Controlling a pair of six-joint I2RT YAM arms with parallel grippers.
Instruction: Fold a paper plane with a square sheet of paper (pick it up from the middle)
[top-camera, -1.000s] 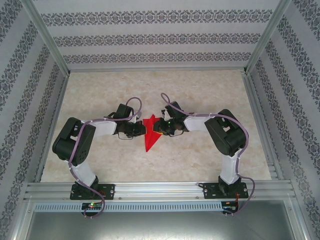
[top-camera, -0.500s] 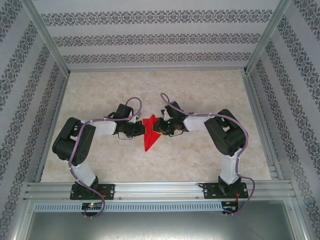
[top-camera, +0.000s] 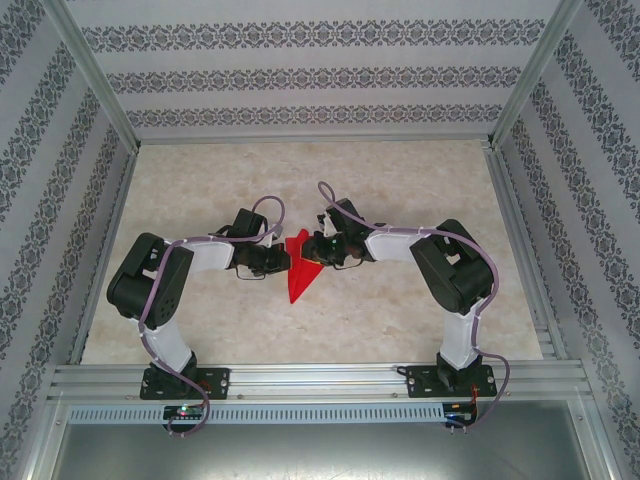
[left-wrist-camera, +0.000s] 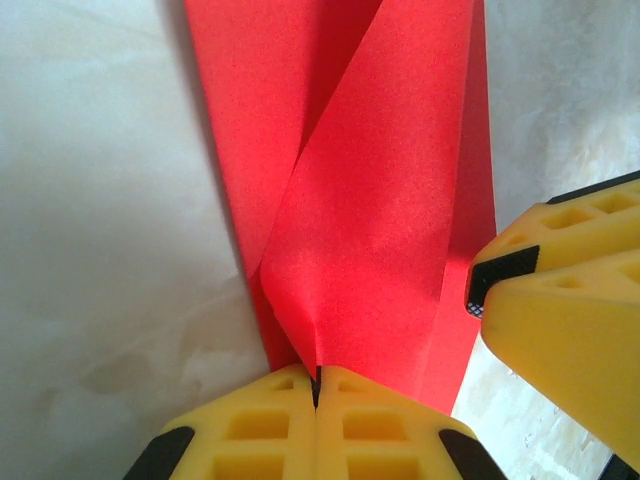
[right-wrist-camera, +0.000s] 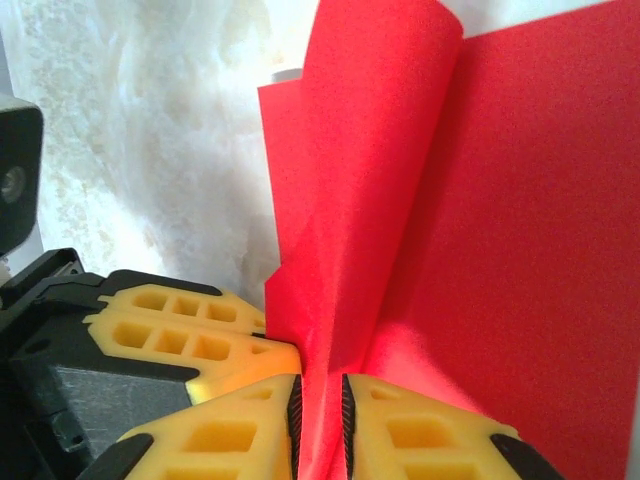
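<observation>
While pinched from one side, the creased bright red paper sheet (top-camera: 297, 280) is held by left gripper (left-wrist-camera: 316, 378) only.

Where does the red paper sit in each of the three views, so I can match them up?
Top external: red paper at picture centre, its point aimed at the bottom edge.
Left wrist: red paper in the middle, running from bottom to top edge.
Right wrist: red paper across the right half, one flap curled upright.
Shared landmark: beige marbled table beneath it.
</observation>
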